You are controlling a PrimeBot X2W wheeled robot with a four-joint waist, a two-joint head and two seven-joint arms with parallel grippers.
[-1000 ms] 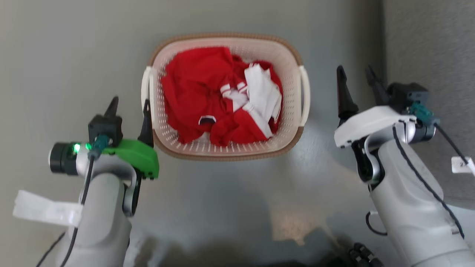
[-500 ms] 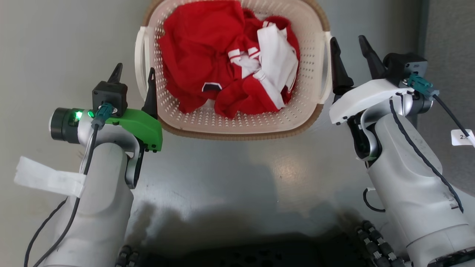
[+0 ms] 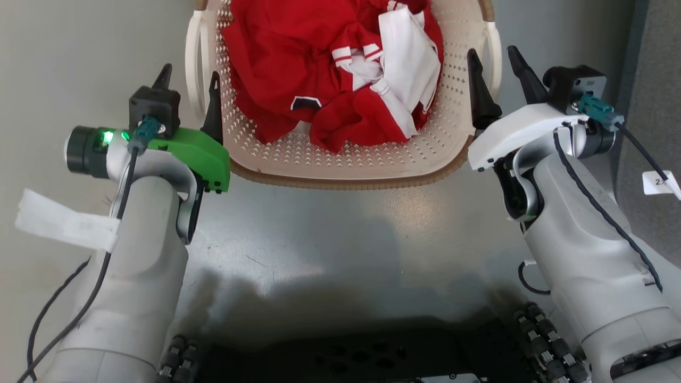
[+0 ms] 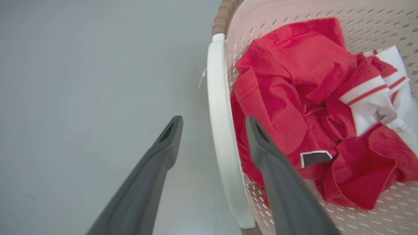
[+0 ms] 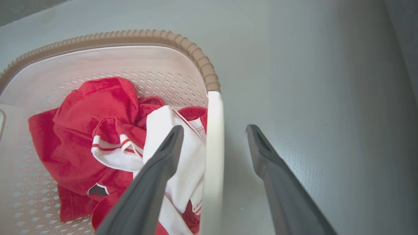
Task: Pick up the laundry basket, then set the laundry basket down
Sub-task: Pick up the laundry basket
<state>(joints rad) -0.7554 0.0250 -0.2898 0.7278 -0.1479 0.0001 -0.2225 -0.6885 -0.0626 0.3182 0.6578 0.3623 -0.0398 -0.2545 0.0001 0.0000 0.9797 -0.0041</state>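
The laundry basket (image 3: pixel 340 181), cream perforated plastic with a brown woven rim, stands on the grey floor at the top centre of the head view, its far end cut off. Red and white clothes (image 3: pixel 330 69) fill it. My left gripper (image 3: pixel 190 74) is open astride the white left handle (image 3: pixel 194 58). In the left wrist view that handle (image 4: pixel 218 98) runs between the fingers of the left gripper (image 4: pixel 214 119). My right gripper (image 3: pixel 492 53) is open astride the right handle (image 3: pixel 496 45), which also lies between the fingers (image 5: pixel 261 156) of the right gripper (image 5: pixel 214 128). I cannot tell whether any finger touches a handle.
The grey floor (image 3: pixel 340 239) runs around the basket. A darker grey surface (image 3: pixel 654 106) rises along the right side, close to my right arm. My dark wheeled base (image 3: pixel 340 356) sits at the bottom edge. A white tag (image 3: pixel 64 226) hangs from the left forearm.
The head view has shifted toward the basket. Both arms have come down and the right gripper has moved inward, so each handle now lies between open fingers.
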